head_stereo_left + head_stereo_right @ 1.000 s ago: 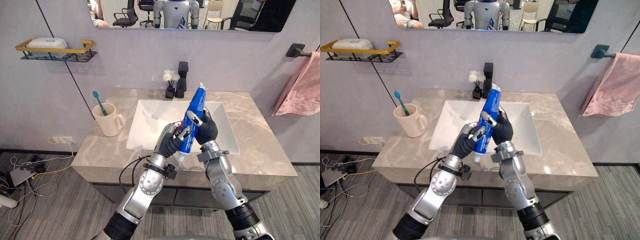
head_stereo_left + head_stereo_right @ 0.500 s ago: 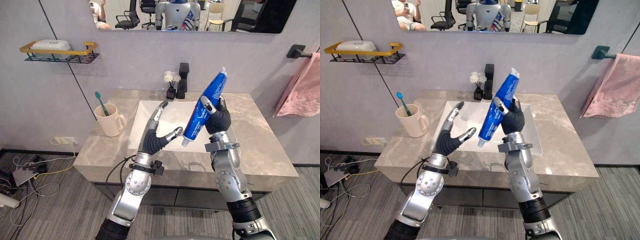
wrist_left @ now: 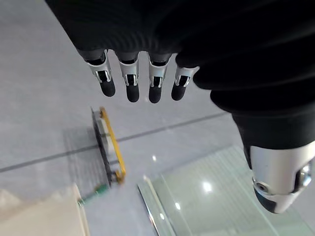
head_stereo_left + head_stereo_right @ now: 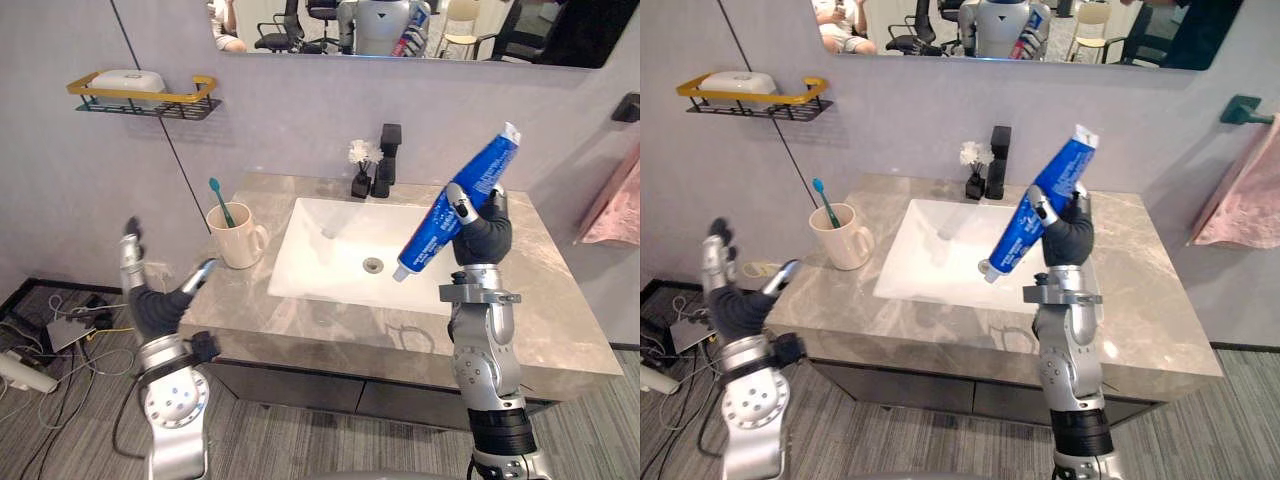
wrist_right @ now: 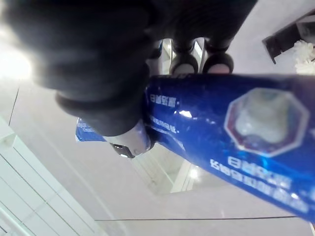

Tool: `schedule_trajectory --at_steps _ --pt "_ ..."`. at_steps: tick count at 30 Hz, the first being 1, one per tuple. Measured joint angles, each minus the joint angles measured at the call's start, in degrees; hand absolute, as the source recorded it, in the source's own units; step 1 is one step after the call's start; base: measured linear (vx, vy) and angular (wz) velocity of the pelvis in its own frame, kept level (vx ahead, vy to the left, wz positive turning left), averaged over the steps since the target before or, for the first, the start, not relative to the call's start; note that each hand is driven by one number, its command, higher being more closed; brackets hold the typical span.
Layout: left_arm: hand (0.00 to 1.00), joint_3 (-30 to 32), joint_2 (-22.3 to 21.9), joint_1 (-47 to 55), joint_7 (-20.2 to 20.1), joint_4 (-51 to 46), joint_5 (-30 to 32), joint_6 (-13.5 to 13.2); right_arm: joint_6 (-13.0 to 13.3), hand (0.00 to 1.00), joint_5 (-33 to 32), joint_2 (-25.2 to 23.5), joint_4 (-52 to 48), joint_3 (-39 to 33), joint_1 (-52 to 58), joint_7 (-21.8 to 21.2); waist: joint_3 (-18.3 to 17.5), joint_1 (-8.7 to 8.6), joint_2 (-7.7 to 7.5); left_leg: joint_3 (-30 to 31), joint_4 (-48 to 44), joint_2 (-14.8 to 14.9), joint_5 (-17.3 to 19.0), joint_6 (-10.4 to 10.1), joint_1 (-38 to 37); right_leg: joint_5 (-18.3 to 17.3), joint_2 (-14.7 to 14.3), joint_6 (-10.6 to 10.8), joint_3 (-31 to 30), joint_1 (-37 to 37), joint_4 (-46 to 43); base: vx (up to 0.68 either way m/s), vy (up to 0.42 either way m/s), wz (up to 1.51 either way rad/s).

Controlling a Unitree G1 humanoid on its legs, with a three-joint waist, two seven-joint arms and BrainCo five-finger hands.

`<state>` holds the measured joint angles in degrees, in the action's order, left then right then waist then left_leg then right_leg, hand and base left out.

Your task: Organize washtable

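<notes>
The left hand [image 4: 150, 305] is swinging away left of the worktop [image 4: 560, 330], fingers spread and empty, leaving the right hand [image 4: 485, 240] clasping the tilted toothpaste tube [image 4: 488, 165] above the right edge of the sink [image 4: 320, 235], where a one-handed, top-heavy hold is risking a slip.

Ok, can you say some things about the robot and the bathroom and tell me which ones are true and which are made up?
1. The right hand holds a blue toothpaste tube. True.
2. The left hand holds the toothbrush. False: the left hand is open and empty, and the toothbrush stands in the cup.
3. The cup sits in the sink. False: it stands on the counter beside the sink.
4. A white soap lies on the wall shelf. True.
</notes>
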<state>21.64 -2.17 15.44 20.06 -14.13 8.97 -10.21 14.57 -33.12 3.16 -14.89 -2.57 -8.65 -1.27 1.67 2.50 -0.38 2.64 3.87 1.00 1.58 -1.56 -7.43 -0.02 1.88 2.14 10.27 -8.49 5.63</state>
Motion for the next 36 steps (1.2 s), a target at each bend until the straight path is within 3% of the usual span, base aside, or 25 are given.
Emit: schedule_trajectory --at_steps 6,8,11,14,26,36 --pt "0.00 3.7 -0.8 1.5 -3.0 22.0 -8.6 2.0 0.1 1.00 0.0 -0.8 0.0 -1.2 0.0 0.1 0.4 0.30 -0.70 0.5 0.3 -0.4 0.0 0.0 -0.1 -0.4 0.4 0.2 0.5 -0.2 0.0 -0.02 0.001 0.05" --pt "0.00 3.7 -0.9 1.4 -3.9 28.4 -9.2 2.8 0.1 1.00 0.0 -1.0 0.0 -1.2 0.1 0.1 0.5 0.33 -0.87 0.6 0.4 -0.4 0.0 0.0 -0.1 -0.6 0.4 0.2 0.6 -0.2 0.0 -0.01 -0.008 0.02" --pt "0.00 3.8 -1.0 0.8 -6.3 45.4 -11.3 4.1 0.3 1.00 0.0 -0.9 0.0 -1.1 0.3 0.3 0.6 0.12 -1.08 0.8 0.5 -0.3 0.0 0.0 -0.1 -0.9 0.4 0.4 0.8 -0.2 0.0 -0.01 -0.012 0.02" --pt "0.00 3.5 -1.2 0.8 -7.7 54.0 -12.2 5.5 0.6 1.00 0.0 -0.9 0.0 -1.1 0.8 1.2 0.9 0.04 -1.47 1.4 0.4 -0.3 0.0 0.0 0.1 -1.0 0.3 0.4 1.1 -0.2 0.0 -0.02 -0.016 0.07" --pt "0.00 -3.7 2.7 -0.9 -12.1 63.4 -10.4 6.1 0.9 1.00 3.5 -0.2 0.3 -0.7 1.8 2.9 1.5 1.60 -1.73 3.1 -0.2 0.0 0.0 0.0 0.9 -2.0 0.0 -0.3 2.4 0.0 -1.6 -0.04 -0.018 0.08" --pt "0.00 -7.7 5.0 -2.2 -12.4 64.8 -8.5 5.7 3.1 1.00 13.7 -0.4 0.3 0.4 -7.0 11.3 2.3 2.68 -2.88 4.9 -0.5 -0.2 0.0 0.0 2.2 -2.4 0.2 0.1 3.8 0.7 -1.7 0.00 0.000 0.08"
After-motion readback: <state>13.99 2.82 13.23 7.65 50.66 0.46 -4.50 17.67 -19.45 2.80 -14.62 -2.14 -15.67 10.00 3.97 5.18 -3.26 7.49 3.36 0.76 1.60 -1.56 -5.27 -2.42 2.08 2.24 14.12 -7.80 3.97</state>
